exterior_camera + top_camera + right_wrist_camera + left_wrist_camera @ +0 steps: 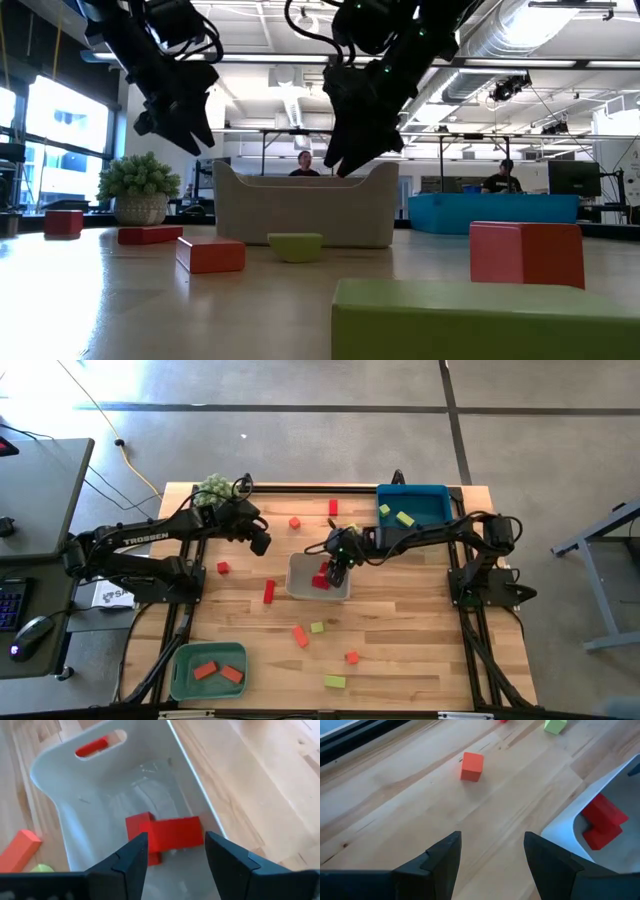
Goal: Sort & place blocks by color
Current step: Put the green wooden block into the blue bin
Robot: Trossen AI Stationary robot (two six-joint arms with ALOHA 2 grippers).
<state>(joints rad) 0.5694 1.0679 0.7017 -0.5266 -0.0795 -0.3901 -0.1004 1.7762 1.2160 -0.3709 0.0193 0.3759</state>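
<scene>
The right gripper (337,572) hangs over the white bin (300,582) at table centre, fingers apart and holding nothing; in the right wrist view its two dark fingers (131,860) frame two red blocks (165,836) lying against each other on the bin floor. The left gripper (262,542) hovers above bare wood left of the bin, fingers likewise spread and empty, with an orange-red cube (472,766) on the table ahead of it in its wrist view. The blue bin (432,503) at the far right edge holds two yellow-green blocks (404,518). The green tray (190,657) at the near left corner holds two orange-red bars (219,671). Loose blocks remain on the table: a red bar (269,591) just left of the white bin, a red cube (223,568), a red bar (333,507) near the far edge, and a yellow-green bar (334,681) near the front. A fuzzy green plant (213,489) stands at the far left corner.
</scene>
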